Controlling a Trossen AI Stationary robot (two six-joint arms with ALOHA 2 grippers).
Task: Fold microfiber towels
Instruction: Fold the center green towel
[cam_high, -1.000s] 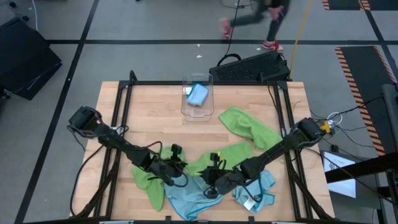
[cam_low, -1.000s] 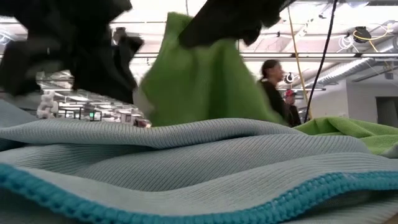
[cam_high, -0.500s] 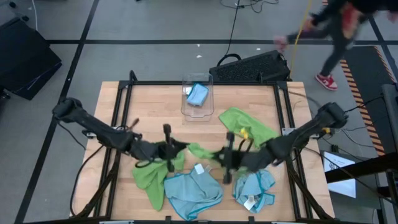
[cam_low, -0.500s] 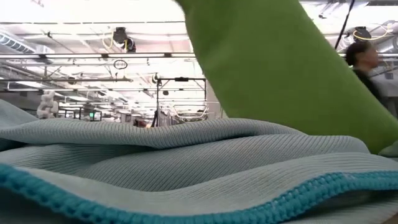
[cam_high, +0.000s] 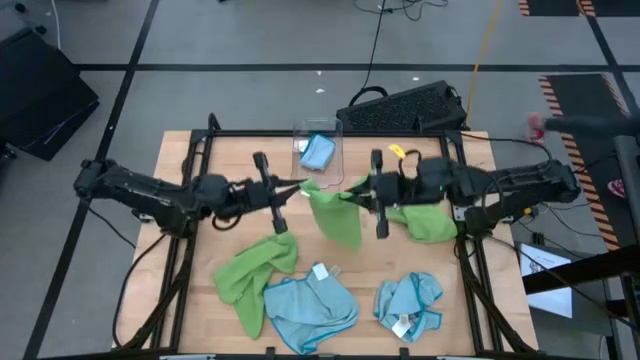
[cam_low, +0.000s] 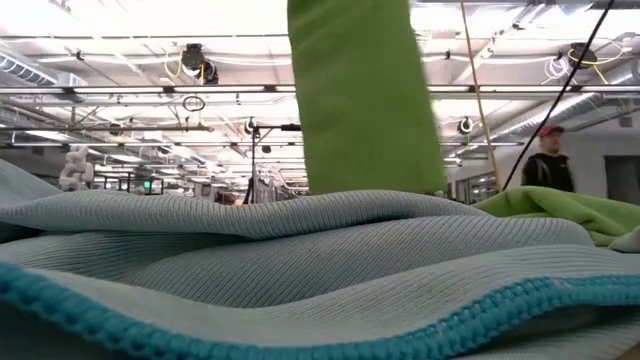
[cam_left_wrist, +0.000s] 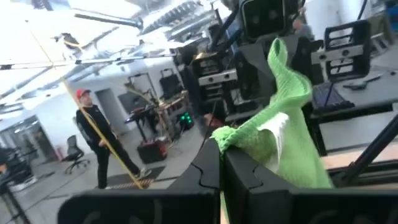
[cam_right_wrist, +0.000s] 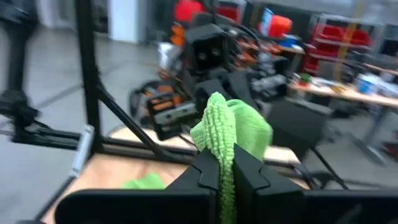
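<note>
Green towel (cam_high: 335, 212) hangs between both hands.

held towel (cam_high: 335, 213): lime green | front towel (cam_low: 300, 270): light blue, ribbed, teal edge | bin towel (cam_high: 318, 152): blue

Rectangular light wooden table top (cam_high: 240, 235) edged by a black metal tube frame (cam_high: 200, 150); most of its bare surface lies below and nearer the camera than the raised end effectors in the high view. Clear plastic open-topped bin (cam_high: 317, 168), standing at the table's far edge, just beyond the gap between the two end effectors. Black flat ribbed case (cam_high: 405, 105) on the grey floor beyond the table, past the right end effector; person in a red cap and dark clothes (cam_low: 548, 165) standing in the room behind.
</note>
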